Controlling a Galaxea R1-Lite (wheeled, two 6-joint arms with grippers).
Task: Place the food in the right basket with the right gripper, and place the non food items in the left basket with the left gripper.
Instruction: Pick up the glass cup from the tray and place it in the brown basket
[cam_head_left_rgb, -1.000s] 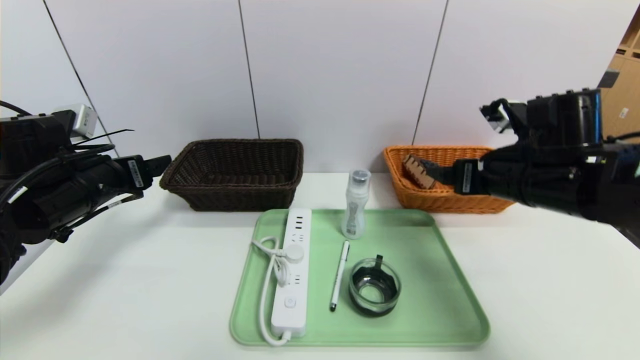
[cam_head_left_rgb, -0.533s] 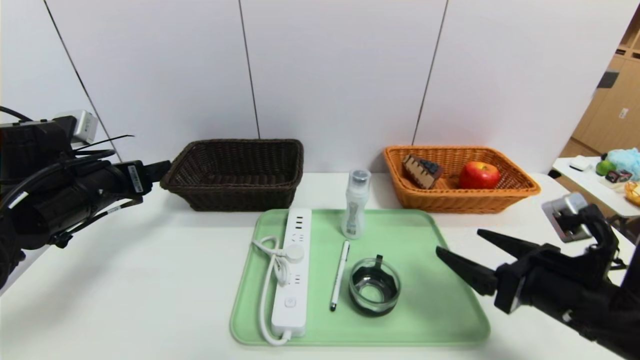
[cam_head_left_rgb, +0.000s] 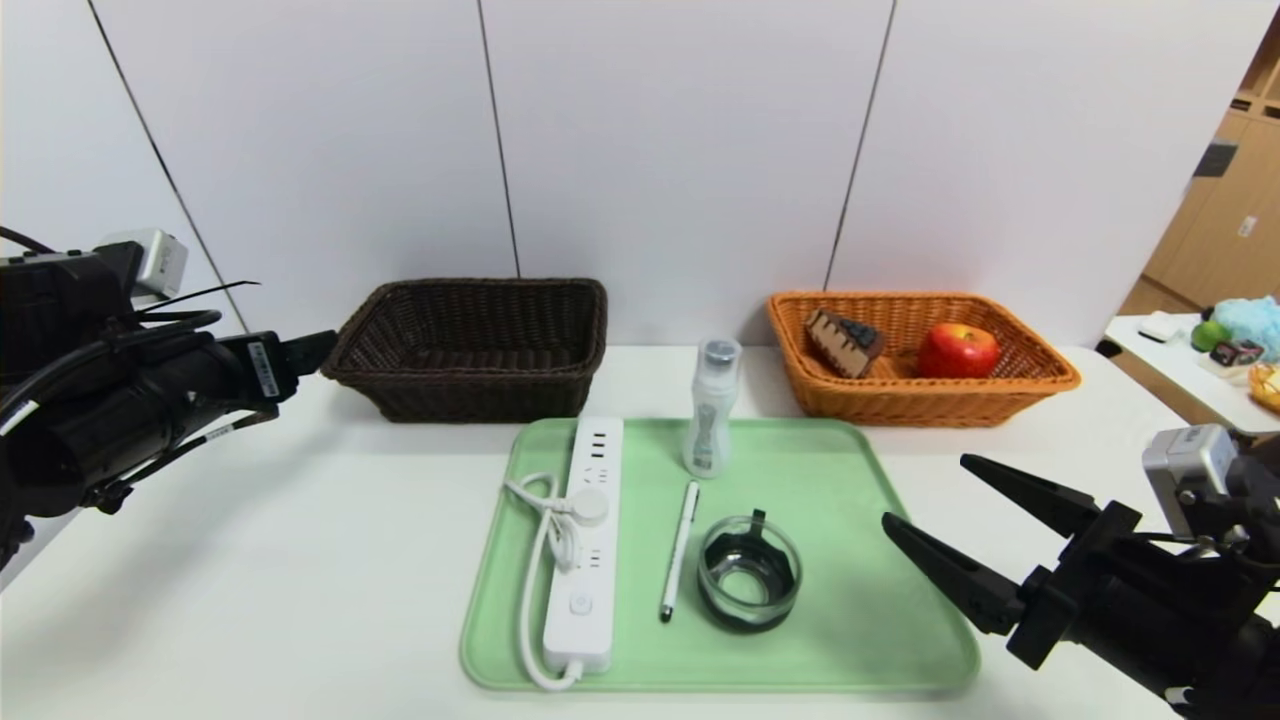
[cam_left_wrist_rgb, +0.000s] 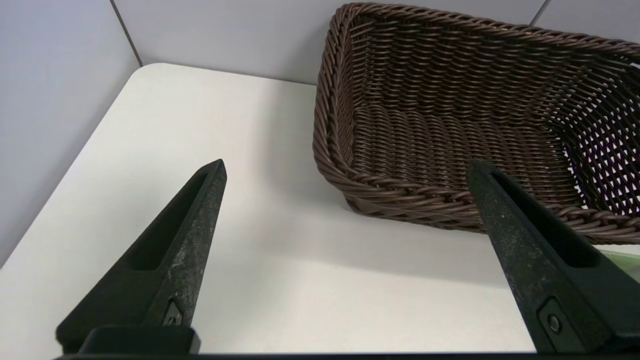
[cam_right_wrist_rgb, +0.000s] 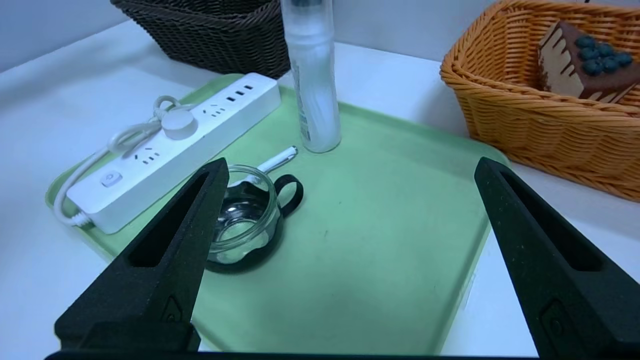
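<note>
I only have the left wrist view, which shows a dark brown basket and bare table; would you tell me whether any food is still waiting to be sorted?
Observer: None. The apple and the cake wedge both lie in the orange basket.
Operator: Thank you. What is left for my left gripper?
Observer: Four things on the green tray: the power strip, pen, bottle and glass dish.
Operator: And where is the right gripper?
Observer: The right gripper is open and empty, above the tray's right edge; your left gripper is open too, left of the dark brown basket.
</note>
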